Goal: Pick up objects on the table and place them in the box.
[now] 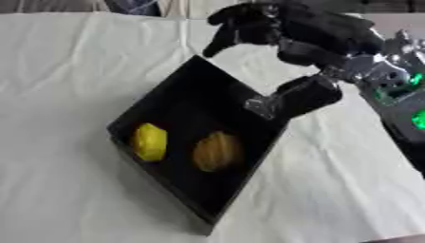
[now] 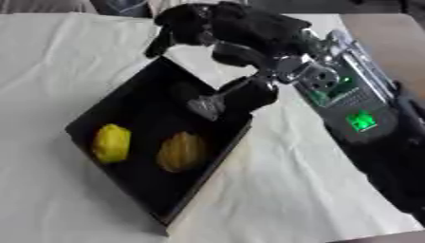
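Black box [image 1: 249, 102] set askew on pale cloth-covered table [image 1: 58, 95], one corner toward far side, one toward near edge; two items inside on dark floor: bright yellow lumpy object [image 1: 150, 141] near left wall, duller yellow-brown rounded object [image 1: 217, 151] just beside it, apart, not touching; can't make out what either one is. Right hand [image 2: 236, 31] reaching in from right, above far corner of box; fingers [image 1: 235, 26] curled downward, nothing visible in them; thumb [image 2: 245, 95] lower, over right wall of box, silver tip pointing into box; can't tell whether touching rim. Forearm running off to lower right, silver joint and green lights on it. Left hand nowhere in either view. Cloth creased, nothing else visible on it around box.
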You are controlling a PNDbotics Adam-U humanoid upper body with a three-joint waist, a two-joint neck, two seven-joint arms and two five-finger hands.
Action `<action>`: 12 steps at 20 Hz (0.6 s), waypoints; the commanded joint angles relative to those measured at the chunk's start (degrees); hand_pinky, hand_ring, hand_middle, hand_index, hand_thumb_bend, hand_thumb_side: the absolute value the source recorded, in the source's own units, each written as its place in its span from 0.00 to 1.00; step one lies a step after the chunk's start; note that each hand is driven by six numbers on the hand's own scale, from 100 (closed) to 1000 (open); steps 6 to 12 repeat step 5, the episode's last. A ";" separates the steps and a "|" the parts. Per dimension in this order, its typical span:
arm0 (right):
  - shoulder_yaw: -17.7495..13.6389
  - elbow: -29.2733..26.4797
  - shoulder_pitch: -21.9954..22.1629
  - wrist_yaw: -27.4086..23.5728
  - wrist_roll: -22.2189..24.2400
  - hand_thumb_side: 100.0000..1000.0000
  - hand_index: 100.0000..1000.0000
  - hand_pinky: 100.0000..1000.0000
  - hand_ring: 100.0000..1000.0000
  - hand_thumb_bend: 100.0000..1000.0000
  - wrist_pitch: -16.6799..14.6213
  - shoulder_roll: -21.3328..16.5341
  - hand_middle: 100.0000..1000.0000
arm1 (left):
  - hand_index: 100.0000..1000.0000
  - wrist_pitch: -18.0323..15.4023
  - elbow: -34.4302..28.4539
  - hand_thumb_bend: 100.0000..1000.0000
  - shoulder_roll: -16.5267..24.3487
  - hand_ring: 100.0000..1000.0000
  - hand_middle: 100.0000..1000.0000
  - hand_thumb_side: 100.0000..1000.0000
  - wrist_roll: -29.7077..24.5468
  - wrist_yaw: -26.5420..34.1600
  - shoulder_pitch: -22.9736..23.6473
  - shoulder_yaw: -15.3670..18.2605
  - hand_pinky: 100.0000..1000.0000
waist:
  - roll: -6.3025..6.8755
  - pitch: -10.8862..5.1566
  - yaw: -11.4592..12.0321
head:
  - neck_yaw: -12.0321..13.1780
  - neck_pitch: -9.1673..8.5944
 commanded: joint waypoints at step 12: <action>-16.57 -0.94 7.73 -30.56 -28.10 0.17 0.79 0.91 0.94 0.00 -5.02 -9.04 0.67 | 0.86 -0.27 -0.90 0.32 1.37 0.76 0.73 0.45 0.81 -0.49 -0.74 0.70 0.82 | 0.25 -0.71 0.58 | 1.60 -0.45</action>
